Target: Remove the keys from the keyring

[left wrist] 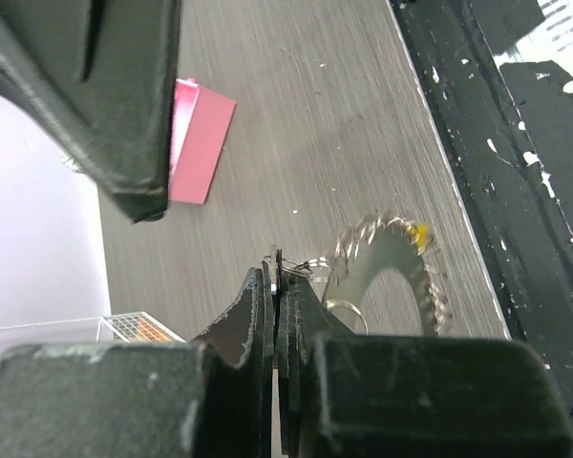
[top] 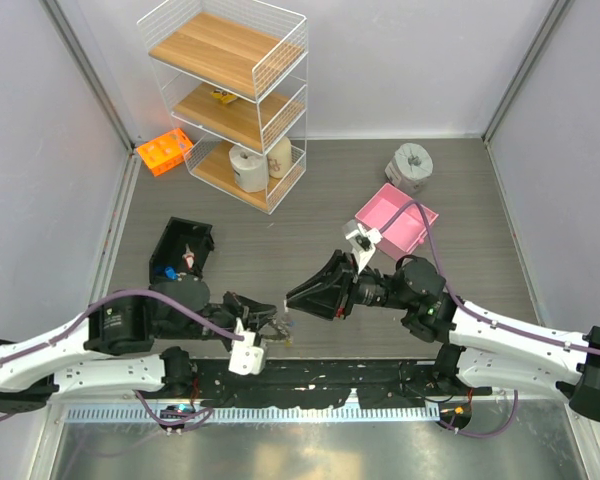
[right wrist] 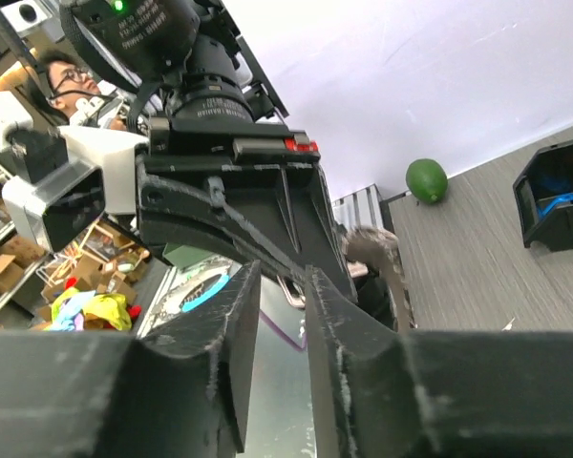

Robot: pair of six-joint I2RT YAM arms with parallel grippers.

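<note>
My left gripper (top: 272, 322) is shut near the table's front edge, pinching a thin silvery key (left wrist: 275, 262) edge-on between its fingertips. The keyring (left wrist: 393, 277), a knobbly silvery loop, hangs blurred just beyond the jaws, with a yellow key head (left wrist: 418, 234) on its far side. In the top view the keyring (top: 282, 336) shows as a small knobbly loop. My right gripper (top: 293, 297) is open with a narrow gap and empty. It points at the left gripper from the right, close to it. The keyring (right wrist: 387, 272) shows blurred to the right of its fingertips.
A pink box (top: 395, 225) and a toilet paper roll (top: 410, 163) lie at the back right. An open black box (top: 183, 250) is left of centre. A wire shelf (top: 230, 100) and an orange rack (top: 165, 150) stand at the back left.
</note>
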